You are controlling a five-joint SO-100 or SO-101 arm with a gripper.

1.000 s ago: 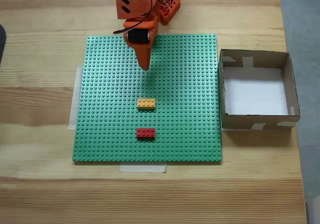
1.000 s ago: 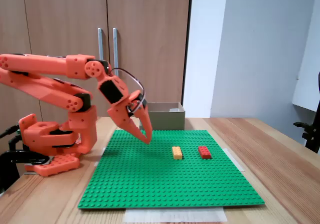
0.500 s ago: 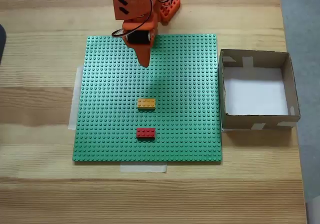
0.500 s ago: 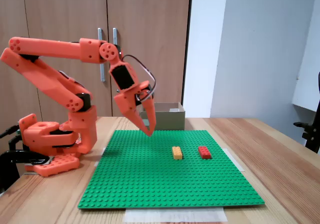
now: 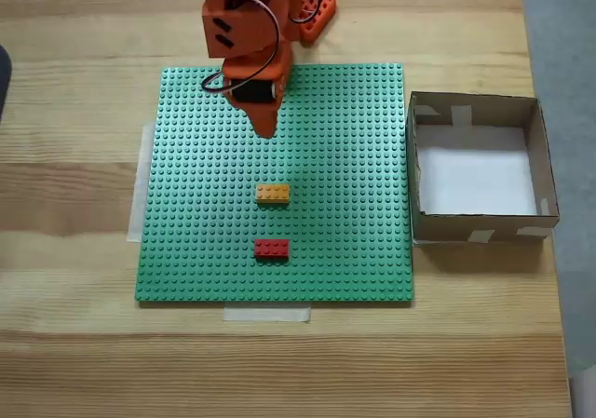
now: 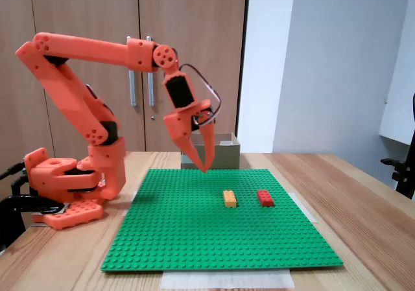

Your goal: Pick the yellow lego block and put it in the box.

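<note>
From my top-down fixed view the arm's own body covers the gripper point(image 5: 267, 129) almost entirely, so only a tapering orange point shows over the green studded baseplate point(image 5: 186, 250), and I cannot tell from there how the jaws stand. The side fixed view helps: the gripper point(image 6: 205, 166) hangs in the air above the plate with its two pointed fingers brought together at the tips and nothing between them. The top of the arm is cut off by the frame edge in the top-down view. The yellow lego block point(image 5: 272, 193) sits flat on the baseplate near its middle, well apart from the gripper; in the side view the yellow lego block point(image 6: 229, 198) lies just beside a red brick point(image 6: 265, 197), and its studs are too small for me to count. The red brick point(image 5: 271, 248) is the same oblong shape. The box point(image 5: 540, 157) is brown cardboard, square and shallow, with a white floor and pale tape strips on its rim, standing off the plate's right edge; from the side the box point(image 6: 224, 150) is partly hidden behind the gripper. The wooden table point(image 5: 74, 362) shows clear grain, and pale tape peeks from under the plate's edges.
</note>
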